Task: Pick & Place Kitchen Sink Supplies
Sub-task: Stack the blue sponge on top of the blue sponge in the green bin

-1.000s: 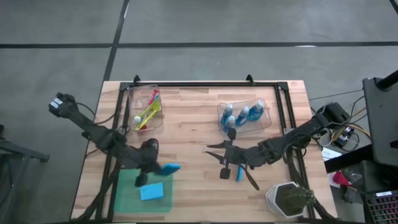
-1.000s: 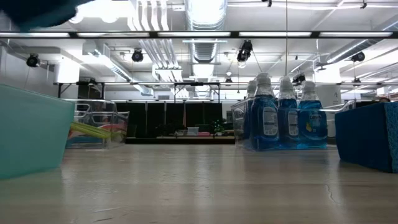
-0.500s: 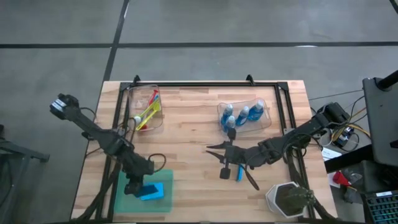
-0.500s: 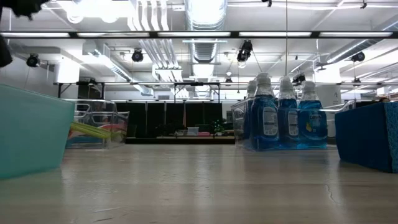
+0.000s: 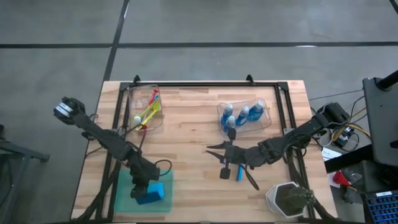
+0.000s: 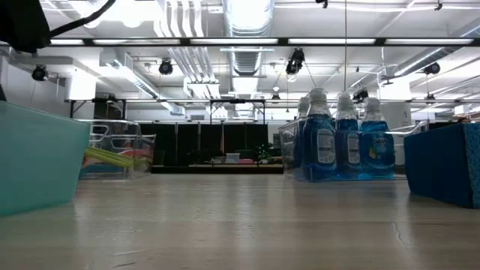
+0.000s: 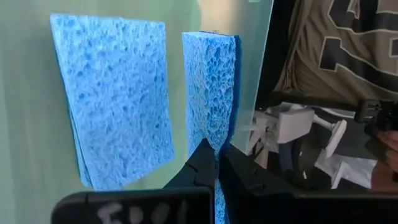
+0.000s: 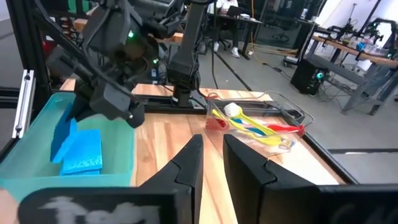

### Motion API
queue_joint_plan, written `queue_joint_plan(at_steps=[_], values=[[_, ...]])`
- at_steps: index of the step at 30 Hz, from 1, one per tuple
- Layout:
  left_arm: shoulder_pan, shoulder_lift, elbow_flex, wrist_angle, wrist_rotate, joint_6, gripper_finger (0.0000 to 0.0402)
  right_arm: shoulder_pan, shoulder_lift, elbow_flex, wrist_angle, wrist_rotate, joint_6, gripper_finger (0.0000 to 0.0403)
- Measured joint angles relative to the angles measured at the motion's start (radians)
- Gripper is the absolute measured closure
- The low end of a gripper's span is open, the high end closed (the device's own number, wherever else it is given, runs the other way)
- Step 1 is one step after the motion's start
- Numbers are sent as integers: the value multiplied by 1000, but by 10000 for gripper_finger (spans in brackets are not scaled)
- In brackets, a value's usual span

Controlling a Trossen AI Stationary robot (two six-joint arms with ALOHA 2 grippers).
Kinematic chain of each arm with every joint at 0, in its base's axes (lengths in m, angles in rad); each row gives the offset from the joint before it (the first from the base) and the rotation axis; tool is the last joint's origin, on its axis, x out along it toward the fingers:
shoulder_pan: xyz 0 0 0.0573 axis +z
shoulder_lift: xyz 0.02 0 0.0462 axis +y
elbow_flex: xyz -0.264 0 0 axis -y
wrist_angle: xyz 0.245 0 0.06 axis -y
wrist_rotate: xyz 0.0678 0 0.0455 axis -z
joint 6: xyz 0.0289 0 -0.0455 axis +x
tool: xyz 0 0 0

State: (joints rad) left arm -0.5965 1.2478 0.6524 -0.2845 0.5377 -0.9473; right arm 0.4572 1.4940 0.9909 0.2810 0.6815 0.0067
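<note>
Wooden table, left gripper pinching a sponge in the green tray

From above, the left gripper is down in the green tray on a blue sponge; blue bottles fill one clear bin, brushes the other, and the right gripper lies mid-table by a blue sponge. Low view: bottles stand far right. Left wrist: jaws clenched on an upright sponge, a second sponge just beside it. Right wrist: fingers narrowly apart, grasping nothing that shows; whether they grip anything I cannot tell
</note>
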Motion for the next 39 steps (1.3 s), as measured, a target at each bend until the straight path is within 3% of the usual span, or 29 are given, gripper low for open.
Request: queue_joint_plan(at_steps=[9, 19, 39], values=[[23, 37, -1, -3, -1, 31, 392, 0, 0, 0, -1, 0, 19, 349], [47, 25, 19, -4, 74, 51, 392, 0, 0, -3, -1, 0, 20, 349], [72, 24, -10, -81, -24, 126, 379, 1, 0, -6, -1, 0, 20, 354]])
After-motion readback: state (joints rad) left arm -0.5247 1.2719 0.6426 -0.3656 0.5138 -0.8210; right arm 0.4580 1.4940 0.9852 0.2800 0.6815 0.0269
